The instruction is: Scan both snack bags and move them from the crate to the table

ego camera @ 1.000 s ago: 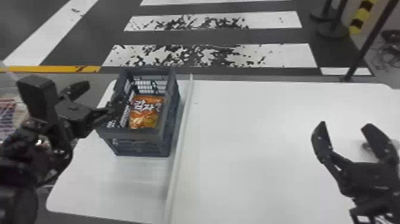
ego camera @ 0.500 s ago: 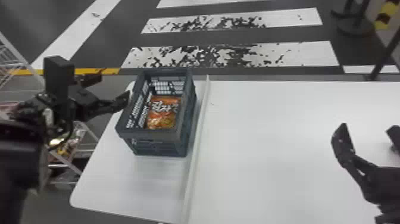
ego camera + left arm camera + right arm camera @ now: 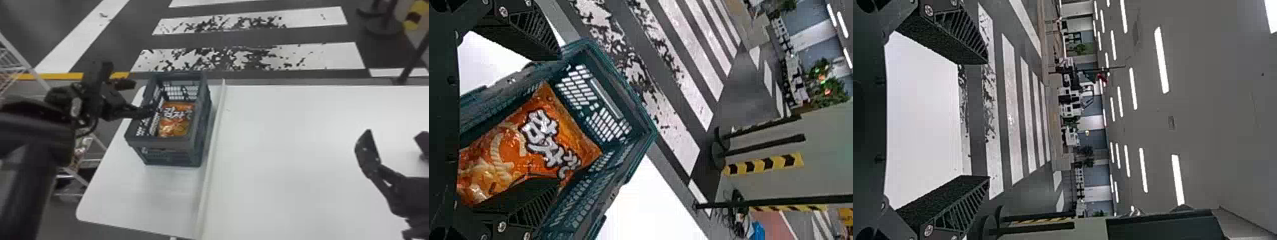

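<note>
My left gripper point(image 3: 137, 97) is open at the left side of the dark crate point(image 3: 169, 142), one finger over its left wall. Inside the crate lies an orange snack bag point(image 3: 176, 119) with white lettering; whether a second bag is under it I cannot tell. In the left wrist view the left gripper point(image 3: 556, 117) has its fingers spread, with the snack bag point(image 3: 529, 145) between and beyond them. At the table's right side my right gripper point(image 3: 394, 143) stands open, holding nothing; the right wrist view shows the same gripper point(image 3: 987, 120) with bare white tabletop between its fingers.
A raised white strip point(image 3: 212, 159) runs along the white table point(image 3: 287, 178) just right of the crate. Wire shelving point(image 3: 73, 174) stands beyond the table's left edge. Dark posts with round bases point(image 3: 383, 24) are on the floor at the back right.
The head view has shifted, so the crate and table appear farther right than a second ago. Relative to the crate, my left gripper has moved closer and lower, at its left wall.
</note>
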Controlling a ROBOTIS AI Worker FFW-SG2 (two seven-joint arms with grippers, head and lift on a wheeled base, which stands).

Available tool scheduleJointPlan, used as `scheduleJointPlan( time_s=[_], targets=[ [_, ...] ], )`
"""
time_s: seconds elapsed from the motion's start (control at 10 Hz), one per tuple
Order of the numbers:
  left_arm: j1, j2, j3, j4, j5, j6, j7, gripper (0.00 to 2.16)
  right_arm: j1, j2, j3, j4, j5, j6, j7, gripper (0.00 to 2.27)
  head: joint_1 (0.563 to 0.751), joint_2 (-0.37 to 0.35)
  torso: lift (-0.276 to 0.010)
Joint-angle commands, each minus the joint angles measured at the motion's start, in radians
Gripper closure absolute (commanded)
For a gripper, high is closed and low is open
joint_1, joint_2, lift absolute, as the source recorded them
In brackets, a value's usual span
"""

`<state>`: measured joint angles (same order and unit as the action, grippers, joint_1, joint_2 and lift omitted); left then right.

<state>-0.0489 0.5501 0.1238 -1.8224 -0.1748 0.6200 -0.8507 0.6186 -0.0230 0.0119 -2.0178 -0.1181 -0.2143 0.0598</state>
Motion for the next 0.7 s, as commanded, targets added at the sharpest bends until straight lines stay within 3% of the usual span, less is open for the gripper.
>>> scheduleJointPlan(
  time_s=[0.0, 0.3, 0.6],
  targets=[
    [-0.088, 0.001, -0.079, 0.081, -0.052, 0.005, -0.044, 0.14, 0.006, 0.000, -0.001, -0.013, 0.000, 0.008, 0.000, 0.11, 0.695, 0.178, -0.088],
    [-0.239, -0.004, -0.240, 0.259, -0.118, 0.005, -0.100, 0.14, 0.010, -0.005, -0.016, -0.032, -0.011, 0.026, 0.000, 0.11, 0.695, 0.147, -0.088],
    [-0.354, -0.024, -0.380, 0.445, -0.181, -0.001, -0.114, 0.14, 0.010, -0.008, -0.026, -0.032, -0.017, 0.036, 0.000, 0.11, 0.695, 0.118, -0.088]
  ],
)
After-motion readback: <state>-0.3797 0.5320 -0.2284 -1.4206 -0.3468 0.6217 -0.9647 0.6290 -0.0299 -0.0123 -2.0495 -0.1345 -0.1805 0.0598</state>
